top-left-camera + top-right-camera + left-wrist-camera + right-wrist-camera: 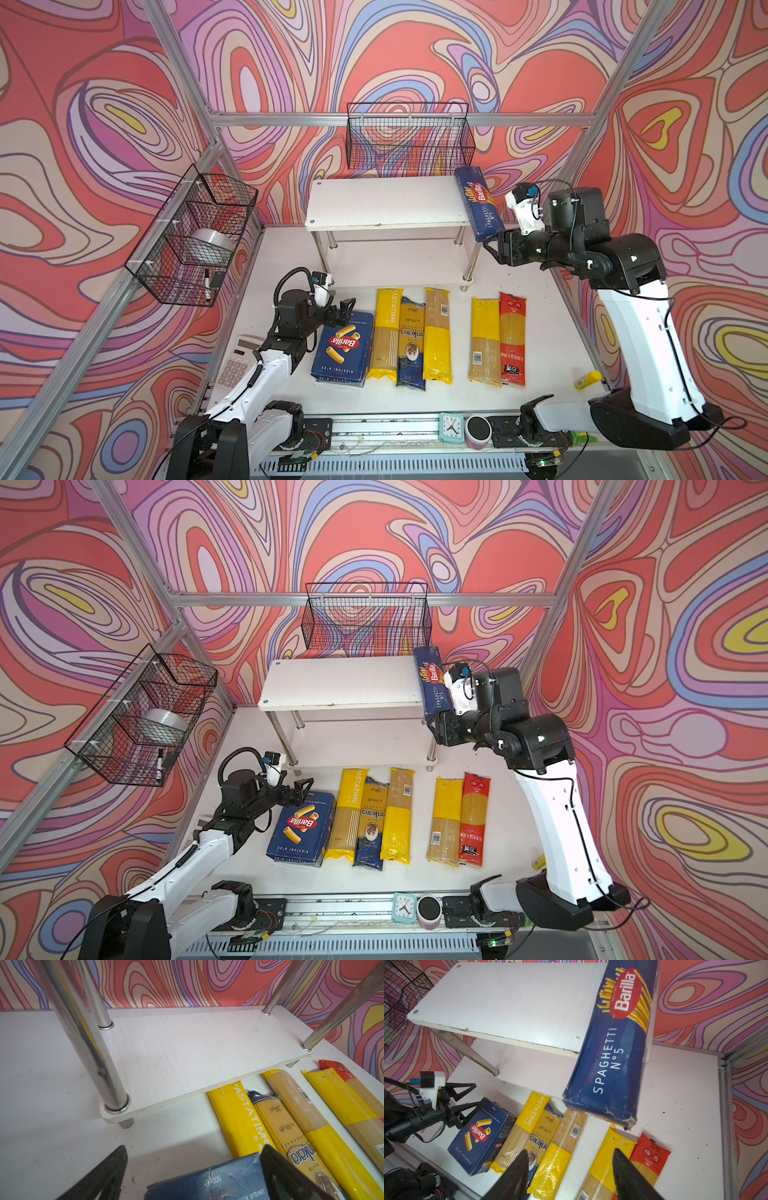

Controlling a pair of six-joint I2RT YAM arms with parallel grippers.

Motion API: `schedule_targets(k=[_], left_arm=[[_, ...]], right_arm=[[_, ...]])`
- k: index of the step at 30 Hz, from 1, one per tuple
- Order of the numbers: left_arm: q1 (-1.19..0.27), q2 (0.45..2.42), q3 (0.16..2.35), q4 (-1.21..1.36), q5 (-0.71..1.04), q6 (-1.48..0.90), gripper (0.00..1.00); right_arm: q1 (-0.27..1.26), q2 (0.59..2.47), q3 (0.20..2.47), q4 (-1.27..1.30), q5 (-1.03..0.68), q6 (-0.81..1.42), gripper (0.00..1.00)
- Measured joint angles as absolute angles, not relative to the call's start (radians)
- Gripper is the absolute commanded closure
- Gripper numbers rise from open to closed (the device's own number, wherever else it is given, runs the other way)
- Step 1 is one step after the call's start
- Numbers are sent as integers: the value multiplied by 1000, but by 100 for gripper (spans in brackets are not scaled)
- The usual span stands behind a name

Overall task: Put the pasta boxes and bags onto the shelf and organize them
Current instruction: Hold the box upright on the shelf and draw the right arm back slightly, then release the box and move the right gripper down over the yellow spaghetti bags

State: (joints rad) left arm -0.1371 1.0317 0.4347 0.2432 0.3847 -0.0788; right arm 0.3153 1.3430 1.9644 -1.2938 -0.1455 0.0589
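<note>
The long spaghetti box lies across the right end of the shelf's top board, its near end overhanging the front edge. My right gripper hangs open just in front of that end, apart from it. On the table the wide rigatoni box lies flat. My left gripper is open over its far end, the box's corner between the fingers. Beside it lie a yellow PASTATIME bag, a dark blue bag, two yellow bags and a red bag.
A black wire basket hangs behind the shelf, and another with a tape roll hangs at the left. A calculator lies under the left arm. A small clock and a jar stand at the front edge.
</note>
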Motion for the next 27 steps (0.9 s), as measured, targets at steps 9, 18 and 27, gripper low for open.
schedule_targets(k=[9, 18, 27], left_arm=[[-137, 1027, 429, 244, 385, -78, 0], [-137, 1029, 429, 244, 393, -78, 0], [-137, 1029, 429, 244, 393, -78, 0]], right_arm=[[315, 1174, 1612, -1306, -296, 47, 32], [315, 973, 1357, -1230, -295, 203, 32], [315, 907, 1015, -1044, -253, 415, 33]])
